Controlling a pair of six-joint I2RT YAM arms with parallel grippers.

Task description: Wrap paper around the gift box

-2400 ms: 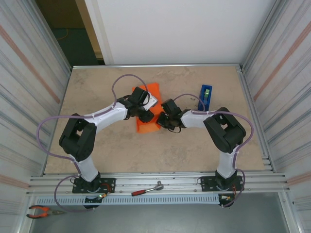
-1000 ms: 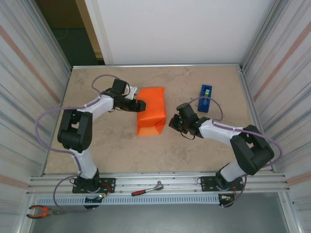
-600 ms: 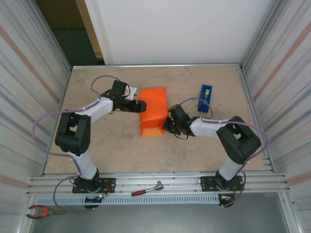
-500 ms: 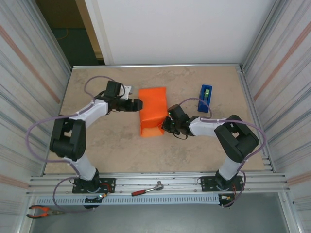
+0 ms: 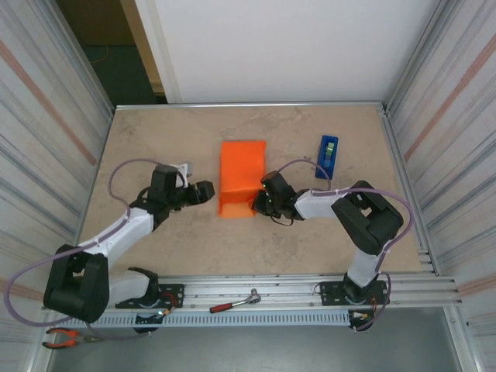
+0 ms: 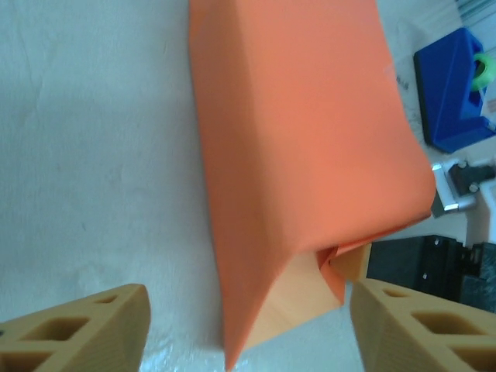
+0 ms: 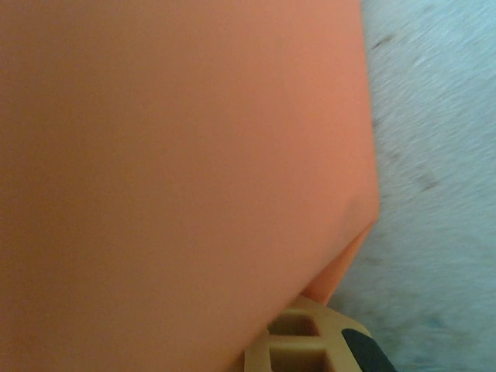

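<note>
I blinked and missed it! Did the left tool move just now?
Yes. The left tool slid left and toward the near side, ending farther from the blue dispenser.

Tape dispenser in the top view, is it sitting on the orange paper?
No, the tape dispenser stands on the bare table, clear of the paper.

Plain bright orange paper (image 5: 242, 170) lies on a mottled beige table (image 5: 155, 139); at the paper's 3 o'clock, a blue dispenser (image 5: 328, 156), its roll (image 6: 485, 70) apparently green.
</note>
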